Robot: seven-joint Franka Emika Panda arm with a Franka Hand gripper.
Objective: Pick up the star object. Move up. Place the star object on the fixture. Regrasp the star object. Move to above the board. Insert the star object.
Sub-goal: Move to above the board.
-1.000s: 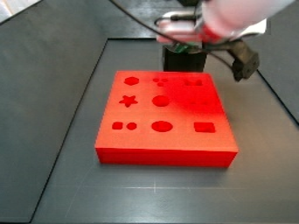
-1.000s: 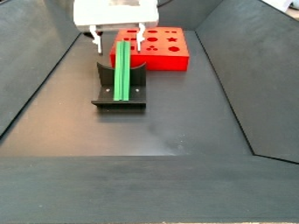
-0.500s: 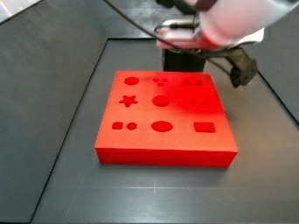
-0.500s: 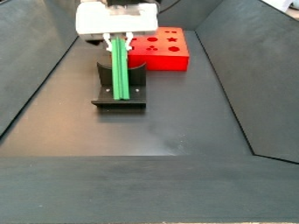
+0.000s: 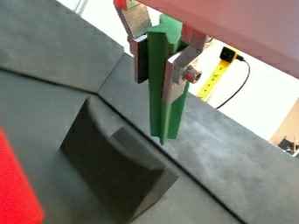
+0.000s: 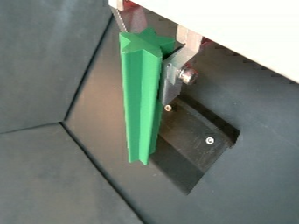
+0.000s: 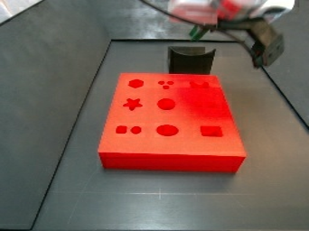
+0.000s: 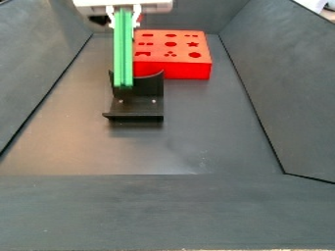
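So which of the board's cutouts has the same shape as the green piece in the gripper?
The star cutout in the board; the star object, held in the gripper, shows a star-shaped end.

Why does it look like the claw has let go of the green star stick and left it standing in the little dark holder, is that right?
Not quite. The gripper is shut on the star object, gripped near its top end and hanging above the fixture, not resting in it. A side view shows its lower end clear of the notch; both wrist views show the fingers clamping it.
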